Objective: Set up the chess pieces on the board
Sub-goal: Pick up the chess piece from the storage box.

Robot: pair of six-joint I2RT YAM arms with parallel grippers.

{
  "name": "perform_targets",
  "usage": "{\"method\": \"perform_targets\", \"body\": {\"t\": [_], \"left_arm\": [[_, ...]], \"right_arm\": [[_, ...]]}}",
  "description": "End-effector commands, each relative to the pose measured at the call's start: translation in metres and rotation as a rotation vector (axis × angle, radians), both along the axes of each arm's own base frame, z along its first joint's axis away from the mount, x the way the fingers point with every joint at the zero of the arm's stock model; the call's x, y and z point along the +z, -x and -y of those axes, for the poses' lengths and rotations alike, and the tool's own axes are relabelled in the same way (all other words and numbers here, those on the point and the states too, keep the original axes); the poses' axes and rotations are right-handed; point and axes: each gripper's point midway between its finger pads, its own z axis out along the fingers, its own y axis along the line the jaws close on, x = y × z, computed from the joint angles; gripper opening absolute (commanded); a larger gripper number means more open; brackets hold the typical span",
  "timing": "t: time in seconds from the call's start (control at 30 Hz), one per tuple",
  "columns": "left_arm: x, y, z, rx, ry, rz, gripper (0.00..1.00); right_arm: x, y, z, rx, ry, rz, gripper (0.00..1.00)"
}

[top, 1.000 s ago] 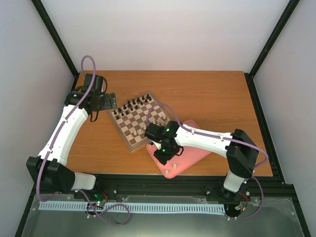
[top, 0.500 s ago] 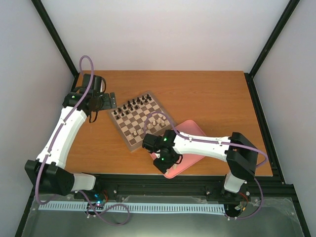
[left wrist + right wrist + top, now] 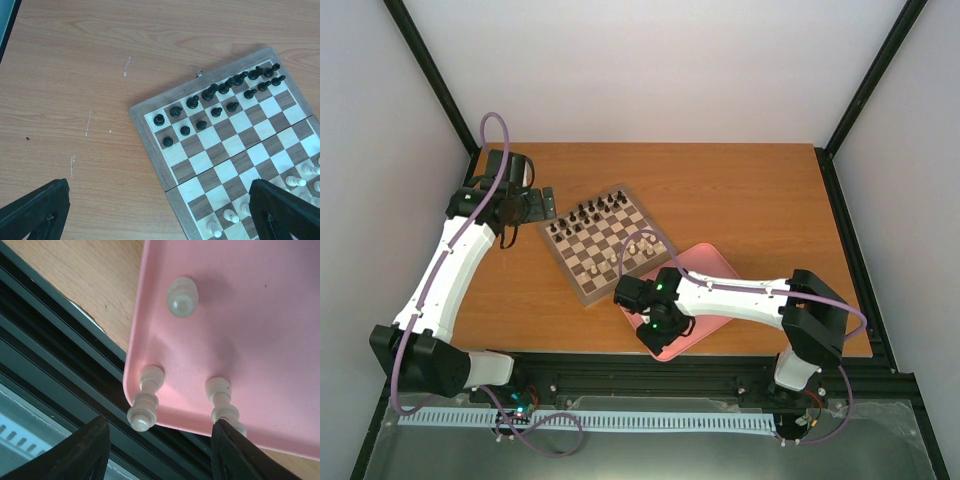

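The chessboard lies left of the table's centre and also shows in the left wrist view. Black pieces fill its far rows. Several cream pieces stand on its right side, some seen in the left wrist view. Three more cream pieces stand on the pink tray: one further in, two at its near corner. My right gripper is open and empty, hovering over that near corner. My left gripper is open and empty over bare table left of the board.
The pink tray lies to the right of the board, its near corner by the table's front edge. Below that edge runs the black rail. Bare wooden table stretches behind and to the right.
My right gripper has moved from over the tray's left part toward its near corner and now covers the pieces there in the top view. The left arm has barely moved.
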Motion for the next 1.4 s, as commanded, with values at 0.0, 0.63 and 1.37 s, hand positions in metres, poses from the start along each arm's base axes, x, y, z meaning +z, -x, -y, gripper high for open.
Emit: {"method": "perform_targets", "body": {"t": [0.0,0.63,1.37], "left_arm": [[0.003,-0.002,-0.001,0.005,0.010,0.017,1.00],[0.000,-0.003,0.000,0.004,0.010,0.010,1.00],[-0.002,0.001,-0.001,0.005,0.009,0.010,1.00]], "right_arm": [[0.004,0.003,0.000,-0.011,-0.030,0.005,0.56],[-0.007,0.007,-0.009,0.071,-0.020,-0.044,0.51],[-0.019,0.011,-0.011,0.087,0.001,-0.080,0.20]]}}
